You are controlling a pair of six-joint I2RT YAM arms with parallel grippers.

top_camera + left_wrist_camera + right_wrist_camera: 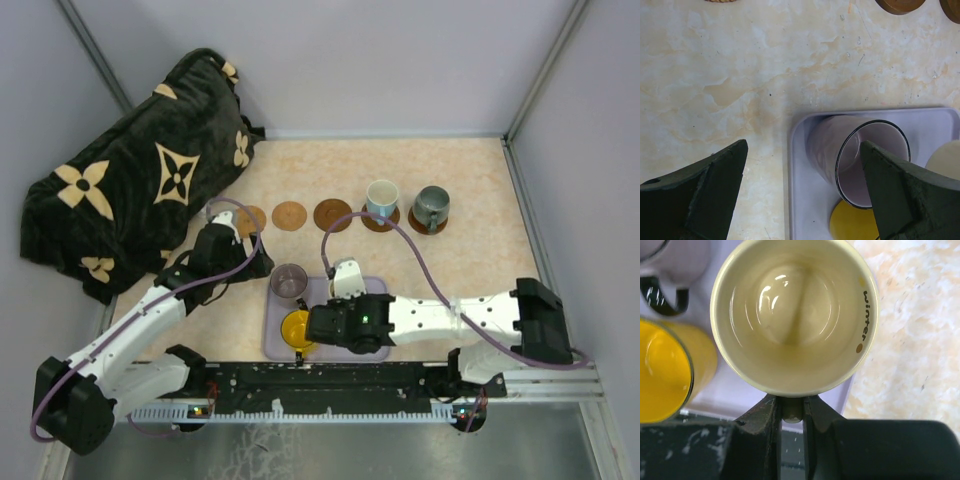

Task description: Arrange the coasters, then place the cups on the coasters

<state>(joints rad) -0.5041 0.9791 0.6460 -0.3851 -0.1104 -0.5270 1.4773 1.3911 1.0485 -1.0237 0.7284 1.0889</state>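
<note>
Five coasters lie in a row at the back: two light tan (289, 215) and three dark brown (332, 214). A white cup (381, 197) and a grey-green cup (432, 205) stand on the two right ones. On the lavender tray (372, 288) are a smoky purple cup (288, 281) and a yellow cup (297, 328). My right gripper (792, 402) is shut on the handle of the cream cup (794, 315), over the tray's right part. My left gripper (804, 150) is open, held above the table, left of the tray and the purple cup (860, 160).
A dark patterned cushion (140, 170) fills the back left corner. Grey walls close the table on three sides. Purple cables (400, 240) loop over the table between the arms and the coaster row.
</note>
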